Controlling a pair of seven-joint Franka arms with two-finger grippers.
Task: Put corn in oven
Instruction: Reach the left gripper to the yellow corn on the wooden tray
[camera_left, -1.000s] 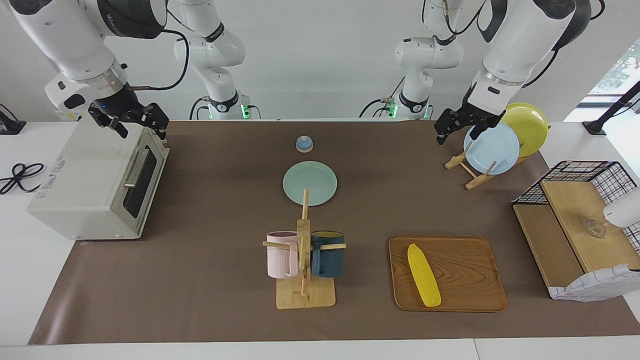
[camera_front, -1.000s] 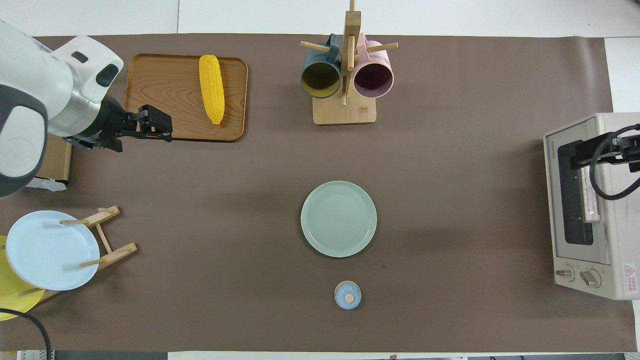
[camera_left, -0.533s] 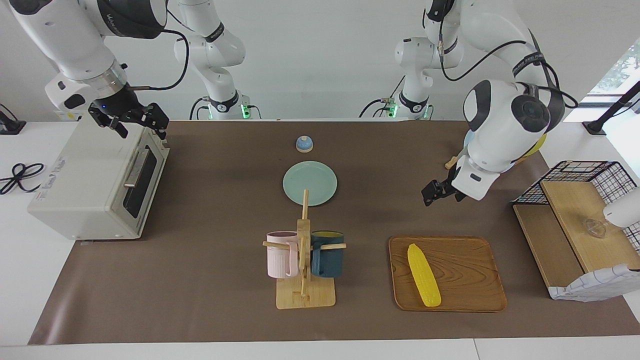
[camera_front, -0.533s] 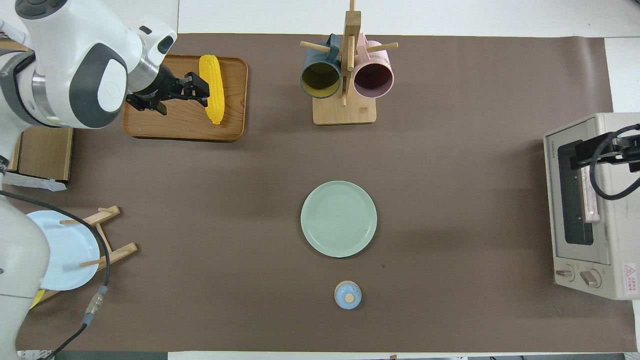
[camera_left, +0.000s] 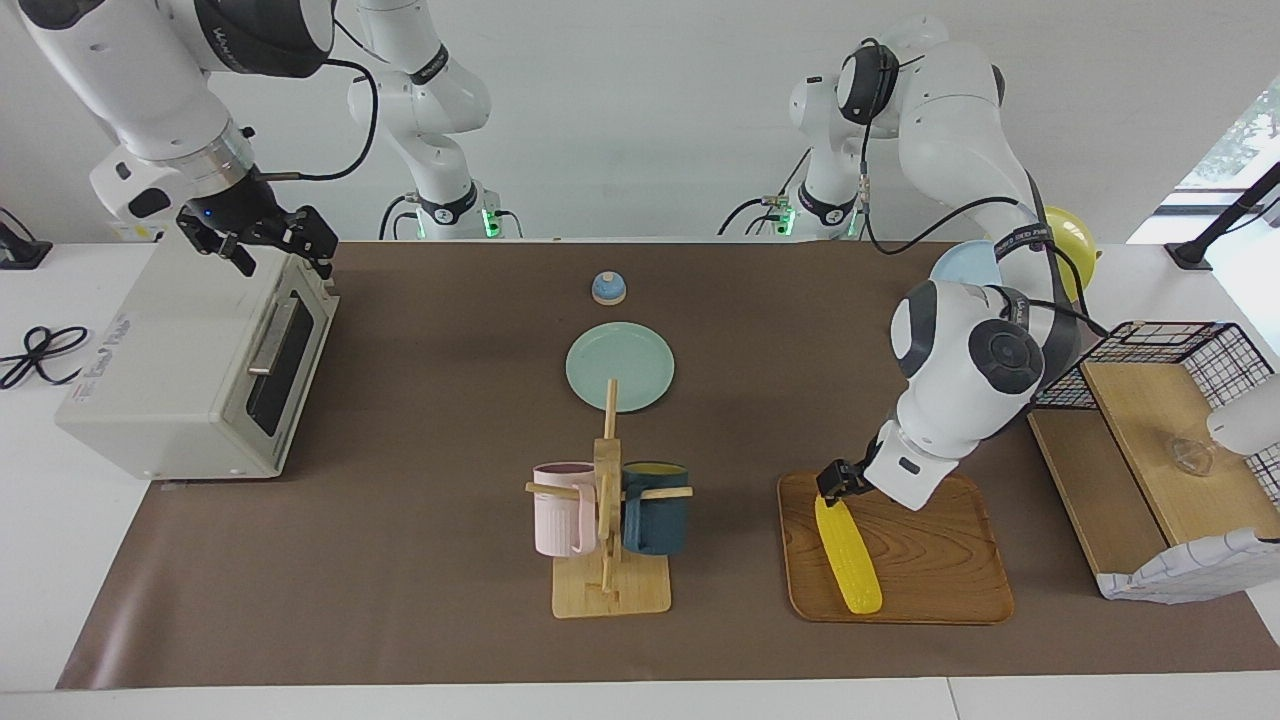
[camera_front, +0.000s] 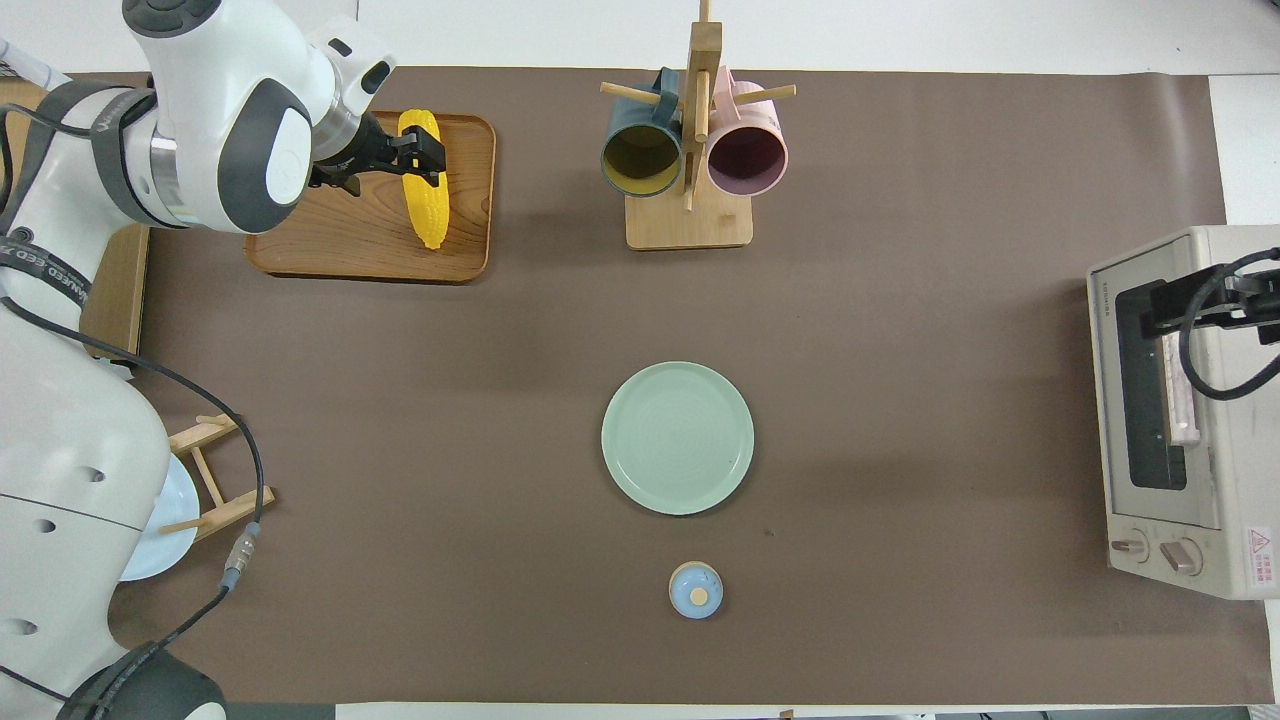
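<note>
Over the wooden tray (camera_left: 930, 560) I've got my left gripper (camera_left: 834, 484) right at the corn (camera_left: 848, 552), jaws spread above the cob's middle, nothing clamped. That corn lies across the tray at the left arm's end. My right gripper (camera_left: 268, 237) waits open above the oven (camera_left: 190, 360), door shut, at the right arm's end.

Left arm: stretched far forward, wrist bent downward.
Left gripper (camera_left: 832, 482): low, fingers spread apart.
Right arm: waiting, raised.
Right gripper (camera_left: 268, 243): fingers spread, holding nothing.
</note>
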